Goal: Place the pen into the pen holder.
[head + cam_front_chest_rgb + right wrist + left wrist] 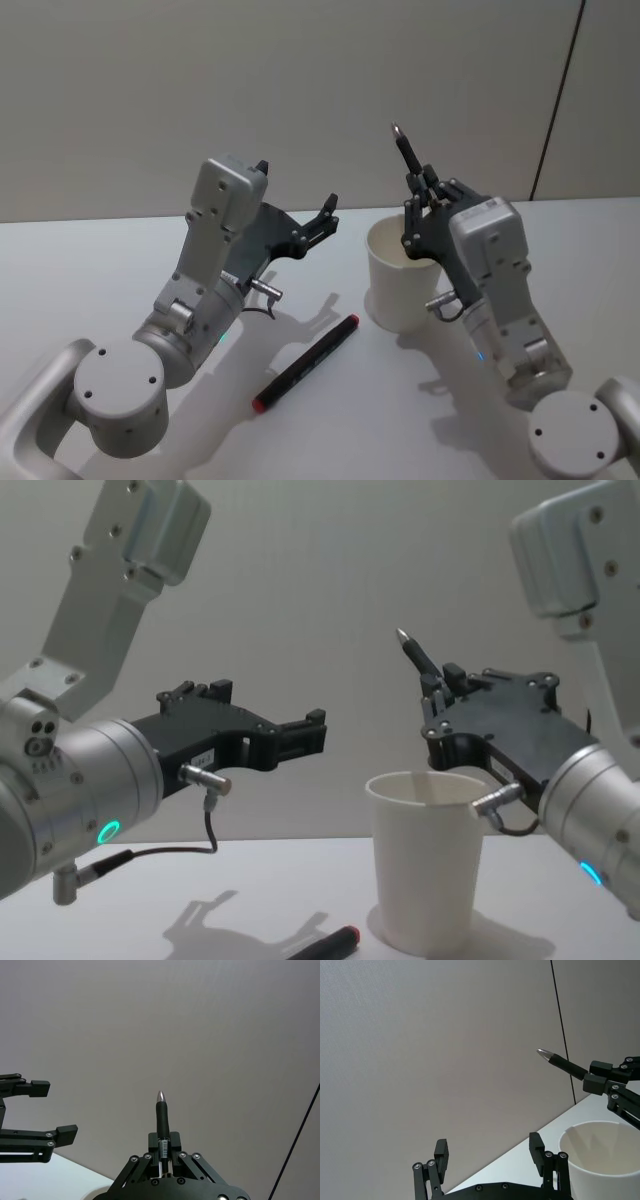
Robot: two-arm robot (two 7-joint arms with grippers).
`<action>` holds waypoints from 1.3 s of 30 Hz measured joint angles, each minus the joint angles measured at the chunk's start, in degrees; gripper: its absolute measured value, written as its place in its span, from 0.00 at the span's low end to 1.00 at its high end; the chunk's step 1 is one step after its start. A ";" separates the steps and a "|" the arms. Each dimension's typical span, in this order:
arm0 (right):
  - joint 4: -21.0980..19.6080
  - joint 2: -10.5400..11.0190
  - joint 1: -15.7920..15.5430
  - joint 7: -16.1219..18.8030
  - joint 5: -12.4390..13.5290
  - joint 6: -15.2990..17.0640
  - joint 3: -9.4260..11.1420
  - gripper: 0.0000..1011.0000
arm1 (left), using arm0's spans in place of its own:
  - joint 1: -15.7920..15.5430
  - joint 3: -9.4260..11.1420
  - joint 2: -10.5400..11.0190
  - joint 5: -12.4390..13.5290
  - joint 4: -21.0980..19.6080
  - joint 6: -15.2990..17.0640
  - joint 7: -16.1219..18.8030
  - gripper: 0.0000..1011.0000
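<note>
Two arms are raised over the white table. The left gripper hangs above the table to the left of the pen holder, fingers spread wide, nothing between them. A black marker with a red end lies flat on the near side, between the arms. The pen holder stands upright, right of centre. The right gripper is above the holder's far-right rim, fingers clamped on the black pen, silver tip up, leaning left.
</note>
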 joint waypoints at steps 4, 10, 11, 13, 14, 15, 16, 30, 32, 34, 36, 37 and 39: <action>1.37 -0.26 0.67 -0.35 -0.45 -1.25 0.11 0.12 | 0.00 0.00 0.00 0.00 0.00 0.00 0.00 0.99; 3.77 -0.71 1.89 -0.73 -1.22 -3.34 0.25 0.12 | 0.00 0.00 0.00 0.00 0.00 0.00 0.00 0.99; 3.77 -0.71 1.89 -0.73 -1.22 -3.34 0.25 0.12 | 0.00 0.00 0.00 0.00 0.00 0.00 0.00 0.99; 4.60 -0.86 2.30 -0.87 -1.48 -4.02 0.31 0.12 | 0.00 0.00 0.00 0.00 0.00 0.00 0.00 0.99; 5.12 -0.94 2.55 -0.97 -1.63 -4.41 0.35 0.12 | 0.00 0.00 0.00 0.00 0.00 0.00 0.00 0.99; 5.34 -0.98 2.67 -1.03 -1.70 -4.59 0.37 0.12 | 0.00 0.00 0.00 0.00 0.00 0.00 0.00 0.99; 5.67 -1.04 2.85 -1.08 -1.75 -4.79 0.41 0.12 | 0.00 0.00 0.00 0.00 0.00 0.00 0.00 0.99; 11.00 -1.43 6.14 -1.79 -2.02 -8.86 1.67 0.12 | 0.00 0.00 0.00 0.00 0.00 0.00 0.00 0.99; 11.52 -1.45 6.47 -1.72 -1.90 -9.28 1.81 0.12 | 0.00 0.00 0.00 0.00 0.00 0.00 0.00 0.99; 12.26 -1.51 6.94 -1.46 -1.66 -10.01 1.98 0.12 | 0.00 0.00 0.00 0.00 0.00 0.00 0.00 0.99; 13.03 -1.56 7.42 -1.15 -1.35 -10.64 2.14 0.12 | 0.00 0.00 0.00 0.00 0.00 0.00 0.00 0.99; 13.26 -1.58 7.57 -1.03 -1.24 -10.84 2.19 0.12 | 0.00 0.00 0.00 0.00 0.00 0.00 0.00 0.99; 13.75 -1.61 7.85 -0.73 -0.96 -11.33 2.27 0.12 | 0.00 0.00 0.00 0.00 0.00 0.00 0.00 0.99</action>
